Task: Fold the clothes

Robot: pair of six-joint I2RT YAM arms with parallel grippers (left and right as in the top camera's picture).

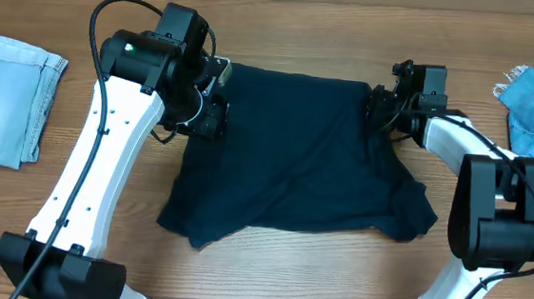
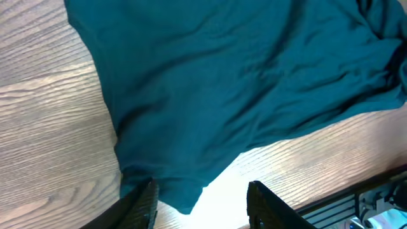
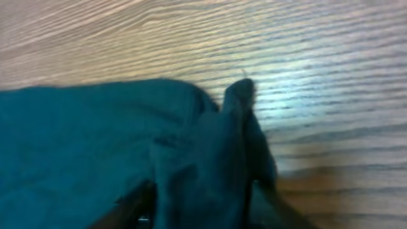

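At navy garment (image 1: 295,152) edge, left end effector (image 2: 202,194) open; right end effector (image 3: 200,203) closing on it.

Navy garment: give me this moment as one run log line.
navy garment spread on table | left gripper open at its corner | right gripper closing on bunched edge

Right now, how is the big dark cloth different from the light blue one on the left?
The dark navy garment is much bigger; the pale blue piece is smaller. The dark navy garment lies spread open and wrinkled in the middle; the pale blue piece sits folded at the far left. Both rest on the wooden table.
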